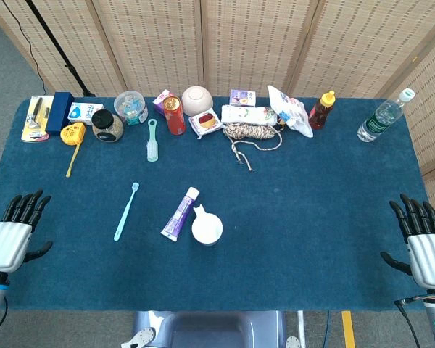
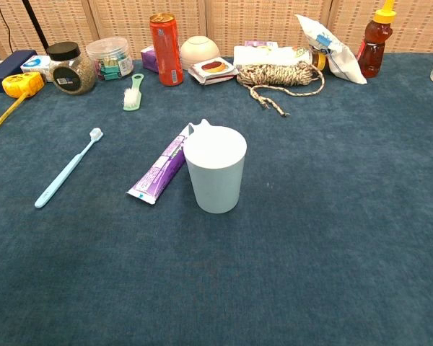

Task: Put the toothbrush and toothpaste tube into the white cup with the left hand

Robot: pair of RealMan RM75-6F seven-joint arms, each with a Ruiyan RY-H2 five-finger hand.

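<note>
Fuzzy dark-blue table point(image 1: 312, 239) cloth, carpet-like nap. Smooth white cup point(image 2: 215, 177) standing upright near the middle, tapered, with a small pointed lip at the rim. Glossy purple toothpaste tube point(image 2: 161, 167) lying flat just left of the cup, apparently touching it, white cap pointing away toward the back. Slim pale-blue toothbrush point(image 2: 66, 169) further left, well apart from the tube, bristle end toward the back row. Back edge crowded: red can point(image 2: 165, 40), coiled rope point(image 2: 281, 76), jars. Left hand point(image 1: 16, 230) at the left table edge, fingers spread, holding nothing. Right hand point(image 1: 421, 241) at the right edge, same deal, spread and empty. Plenty of bare cloth between left hand and toothbrush.
</note>
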